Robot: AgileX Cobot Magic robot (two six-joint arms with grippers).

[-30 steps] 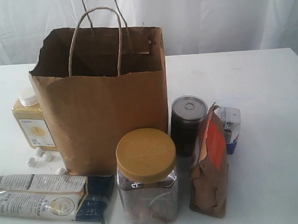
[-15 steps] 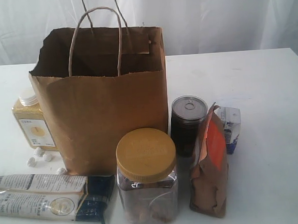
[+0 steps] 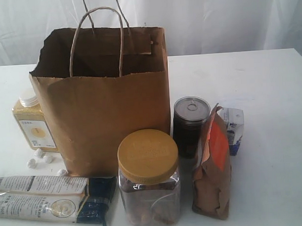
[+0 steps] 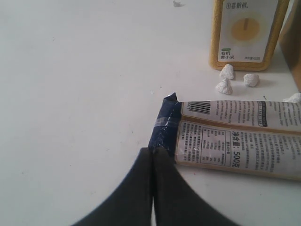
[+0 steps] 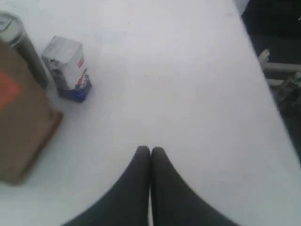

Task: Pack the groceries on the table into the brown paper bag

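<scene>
On the table we see the paper bag standing open, the jar in front, the can, pouch and carton right of it, and the bottle and packet left. Our left gripper, fingers together, is held well above the table, short of the packet. Our right gripper, likewise closed, hovers above the tabletop.

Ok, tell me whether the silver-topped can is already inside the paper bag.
No, the dark silver-topped can stands on the table outside the brown paper bag, right beside it.

Table carries bag, jar, can, pouch, carton, bottle, packet.
</scene>
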